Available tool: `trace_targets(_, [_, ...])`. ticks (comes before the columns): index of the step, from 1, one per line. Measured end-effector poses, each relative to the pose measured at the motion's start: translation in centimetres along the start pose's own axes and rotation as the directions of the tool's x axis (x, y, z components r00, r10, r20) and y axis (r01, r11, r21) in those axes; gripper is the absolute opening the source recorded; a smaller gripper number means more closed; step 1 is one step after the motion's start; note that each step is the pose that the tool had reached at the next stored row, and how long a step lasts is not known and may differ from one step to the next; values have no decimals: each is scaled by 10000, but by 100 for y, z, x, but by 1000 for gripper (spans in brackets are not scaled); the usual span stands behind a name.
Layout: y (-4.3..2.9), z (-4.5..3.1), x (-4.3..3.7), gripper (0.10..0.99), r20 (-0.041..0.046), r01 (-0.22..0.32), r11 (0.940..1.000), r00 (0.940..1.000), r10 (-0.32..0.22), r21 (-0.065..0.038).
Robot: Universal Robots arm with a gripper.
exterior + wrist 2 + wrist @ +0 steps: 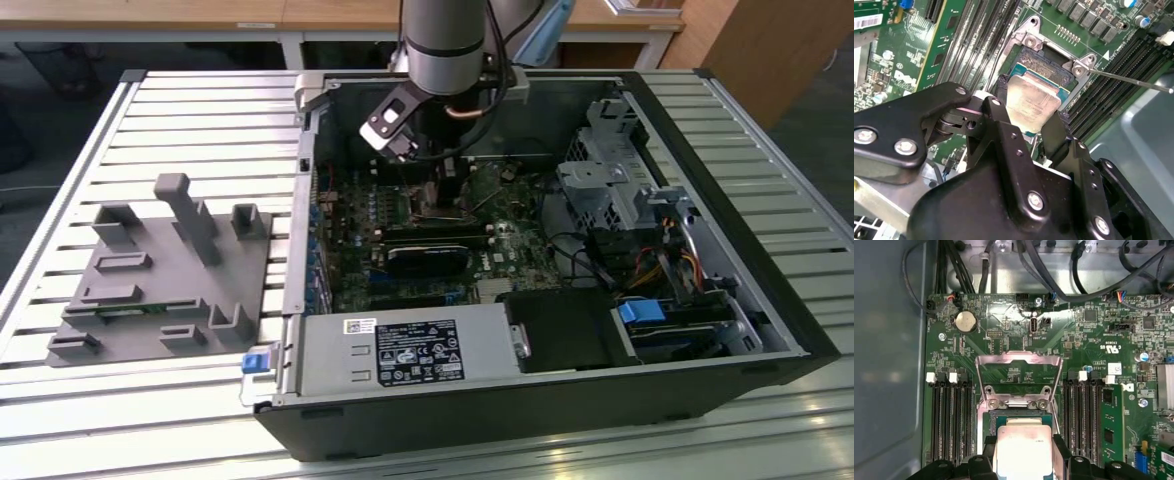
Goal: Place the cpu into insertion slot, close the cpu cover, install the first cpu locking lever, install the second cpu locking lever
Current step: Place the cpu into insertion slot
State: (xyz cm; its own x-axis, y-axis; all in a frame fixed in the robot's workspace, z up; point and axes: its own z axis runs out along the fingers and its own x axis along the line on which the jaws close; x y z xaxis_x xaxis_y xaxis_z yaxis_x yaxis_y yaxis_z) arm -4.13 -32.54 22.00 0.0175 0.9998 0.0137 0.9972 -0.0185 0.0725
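Your gripper (1029,122) is clamped on the cpu (1031,100), with a finger (999,117) pressing each of two opposite edges so the flat chip sits nearly level. In both wrist views the cpu hangs over the slot (1046,59), apparently not seated. The cover (1019,358) is flipped back beyond the slot, which leaves the socket open. A lever (1129,80) is swung out to the side, clear of the gripper.
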Motion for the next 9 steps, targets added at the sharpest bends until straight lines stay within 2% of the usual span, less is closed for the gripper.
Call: trace_targets(9, [-18, 71, 8, 525, 0, 0, 10000, 10000, 0, 0])
